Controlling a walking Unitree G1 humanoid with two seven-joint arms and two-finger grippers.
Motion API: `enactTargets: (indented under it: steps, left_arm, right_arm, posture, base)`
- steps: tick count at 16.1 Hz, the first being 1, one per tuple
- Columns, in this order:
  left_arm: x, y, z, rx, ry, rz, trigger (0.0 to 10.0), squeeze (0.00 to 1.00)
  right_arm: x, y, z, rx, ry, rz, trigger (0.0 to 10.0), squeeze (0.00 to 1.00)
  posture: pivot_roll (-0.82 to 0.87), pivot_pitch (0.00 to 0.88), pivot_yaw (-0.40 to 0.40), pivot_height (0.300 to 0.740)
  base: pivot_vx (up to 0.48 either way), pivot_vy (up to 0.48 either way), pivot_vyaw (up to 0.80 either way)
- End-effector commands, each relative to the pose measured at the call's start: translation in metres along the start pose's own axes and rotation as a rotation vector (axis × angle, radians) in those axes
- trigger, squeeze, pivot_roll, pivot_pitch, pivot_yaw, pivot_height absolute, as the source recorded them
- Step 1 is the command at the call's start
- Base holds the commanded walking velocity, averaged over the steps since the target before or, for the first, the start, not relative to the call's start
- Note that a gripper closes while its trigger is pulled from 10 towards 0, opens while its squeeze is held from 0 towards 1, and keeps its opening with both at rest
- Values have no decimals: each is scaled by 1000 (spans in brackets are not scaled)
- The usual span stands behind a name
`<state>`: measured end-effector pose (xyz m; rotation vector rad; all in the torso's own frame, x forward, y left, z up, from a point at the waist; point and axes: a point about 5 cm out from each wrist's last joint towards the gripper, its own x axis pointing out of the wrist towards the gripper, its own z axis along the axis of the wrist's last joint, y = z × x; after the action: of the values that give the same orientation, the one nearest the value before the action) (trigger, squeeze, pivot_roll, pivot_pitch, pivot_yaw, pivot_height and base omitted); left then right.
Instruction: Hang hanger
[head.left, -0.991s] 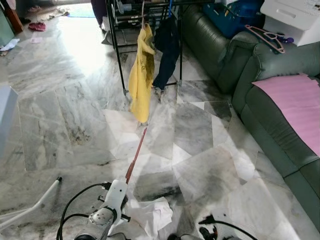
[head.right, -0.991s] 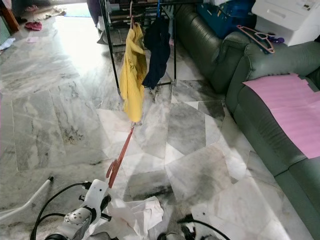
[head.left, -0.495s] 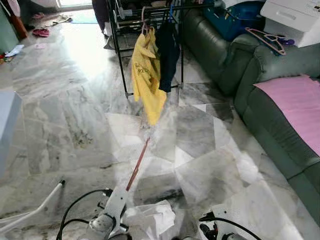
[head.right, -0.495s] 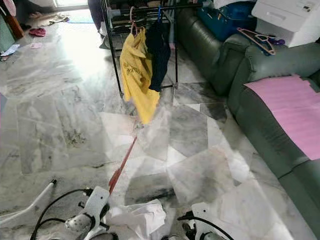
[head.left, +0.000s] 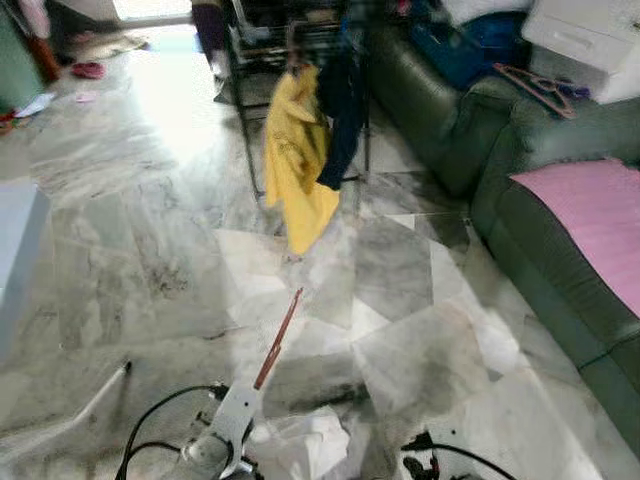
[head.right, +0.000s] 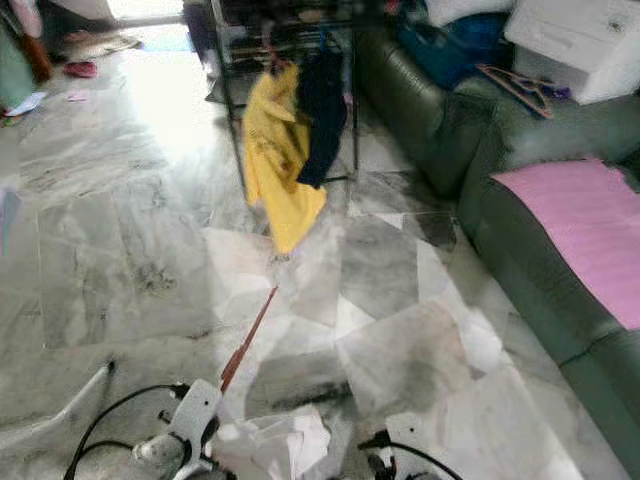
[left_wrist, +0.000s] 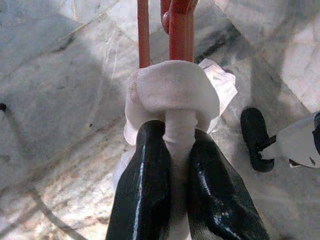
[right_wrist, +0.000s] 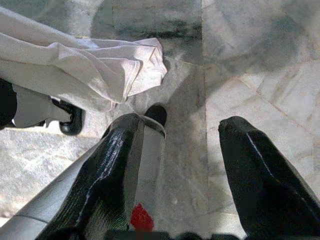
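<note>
In the left wrist view my left gripper (left_wrist: 176, 132) is shut on a red hanger (left_wrist: 179, 30), pinching the white cloth (left_wrist: 172, 92) wrapped around it. From the head, the red hanger (head.left: 279, 338) sticks forward from my left arm (head.left: 230, 425) and points at the black clothes rack (head.left: 242, 110). A yellow garment (head.left: 300, 165) and a dark garment (head.left: 343, 100) hang on that rack. The white cloth (head.left: 312, 445) droops low in front of me. My right gripper (right_wrist: 185, 160) is open above the marble floor, with nothing between its fingers.
A green sofa (head.left: 500, 190) runs along the right, with a pink cloth (head.left: 590, 215) on its seat and spare hangers (head.left: 535, 85) on its arm. A white box (head.left: 590, 35) sits behind it. A white furniture leg stands on the floor at lower left.
The whole picture has shifted and blurred, so the camera moved. The yellow garment's lower end has swung to the right. The left gripper still holds the hanger.
</note>
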<state>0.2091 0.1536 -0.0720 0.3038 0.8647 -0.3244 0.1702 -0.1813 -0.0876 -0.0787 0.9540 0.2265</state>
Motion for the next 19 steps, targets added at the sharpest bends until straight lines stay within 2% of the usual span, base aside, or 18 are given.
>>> enactTargets:
  steps: [1,7,13,19]
  left_arm:
    - [-1,-5,-10,-10,37,-15,10000,0]
    - [-1,-3,-9,2,38,-21,10000,0]
    - [-1,-3,-9,15,39,-27,10000,0]
    - [-1,-3,-8,-1,35,-23,10000,0]
  right_arm:
    - [0,1,-2,7,10,0,10000,0]
    - [1,4,-2,6,8,10,10000,0]
    - [1,5,-3,0,15,7,10000,0]
    - [1,8,-5,19,13,7,10000,0]
  posture:
    - [-138,88,-24,740]
    - [-140,88,-23,740]
    - [-144,88,-19,740]
    - [-148,97,-18,740]
  base:
    - [0,0,800]
    - [0,0,677]
    - [0,-80,0]
    - [0,-294,0]
